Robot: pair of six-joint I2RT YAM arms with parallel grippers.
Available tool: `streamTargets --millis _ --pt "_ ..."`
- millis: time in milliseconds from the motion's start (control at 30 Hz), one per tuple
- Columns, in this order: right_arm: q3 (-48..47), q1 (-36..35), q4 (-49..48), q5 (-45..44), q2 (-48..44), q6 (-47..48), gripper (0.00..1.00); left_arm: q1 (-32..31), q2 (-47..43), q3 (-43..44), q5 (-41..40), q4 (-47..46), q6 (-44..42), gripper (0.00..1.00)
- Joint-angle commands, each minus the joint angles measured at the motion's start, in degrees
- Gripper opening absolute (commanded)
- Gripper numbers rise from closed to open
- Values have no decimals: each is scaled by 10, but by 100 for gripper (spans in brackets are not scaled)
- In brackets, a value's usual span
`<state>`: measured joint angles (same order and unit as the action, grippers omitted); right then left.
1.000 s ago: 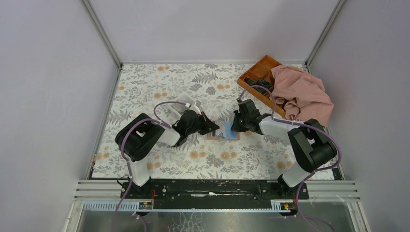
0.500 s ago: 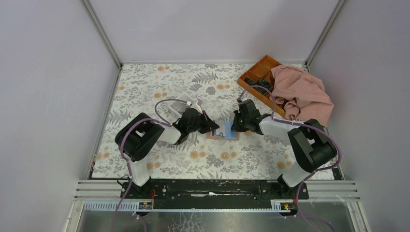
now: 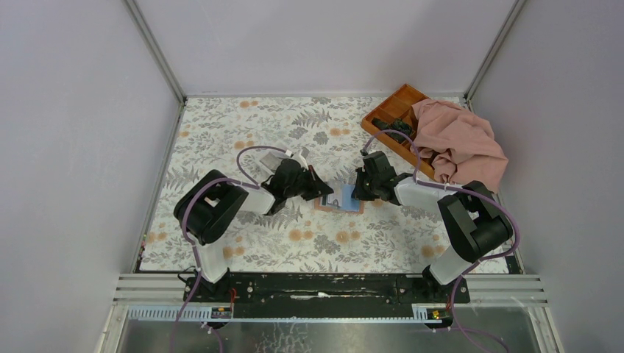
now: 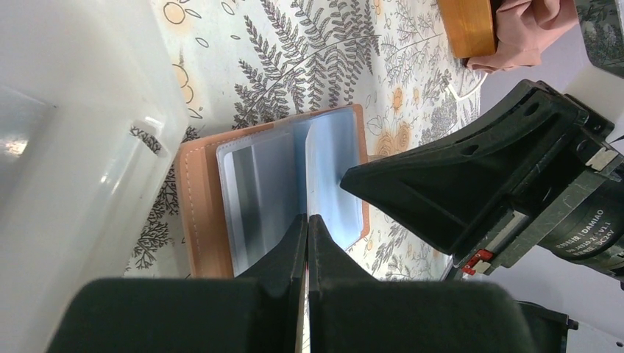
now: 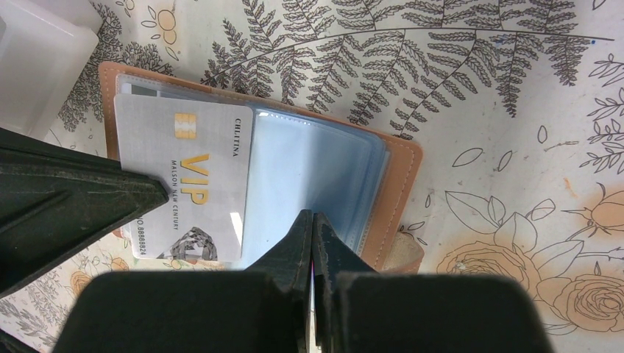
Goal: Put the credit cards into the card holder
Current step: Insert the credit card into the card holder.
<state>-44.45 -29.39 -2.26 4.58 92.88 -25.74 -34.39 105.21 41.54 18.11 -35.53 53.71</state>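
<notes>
The tan card holder lies open on the flowered table between my two grippers. In the right wrist view a grey VIP credit card is held up over its left half, over the clear sleeves. My left gripper is shut, its tips pinching the card by its side, above the holder. My right gripper is shut too, its tips resting on the pale blue sleeves. I cannot tell if the card sits inside a sleeve.
A white box stands right beside the left gripper and shows in the top view. At the back right an orange compartment tray is half covered by a pink cloth.
The left wrist has drawn slightly back and to the left. The right arm and the card holder have not moved.
</notes>
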Motion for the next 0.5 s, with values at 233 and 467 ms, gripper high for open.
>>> streamTargets --millis 233,467 --pt "7 2 29 -11 19 7 0 21 -2 19 41 34 -29 0" --pt "9 2 29 -12 19 8 0 22 11 12 48 10 -18 0"
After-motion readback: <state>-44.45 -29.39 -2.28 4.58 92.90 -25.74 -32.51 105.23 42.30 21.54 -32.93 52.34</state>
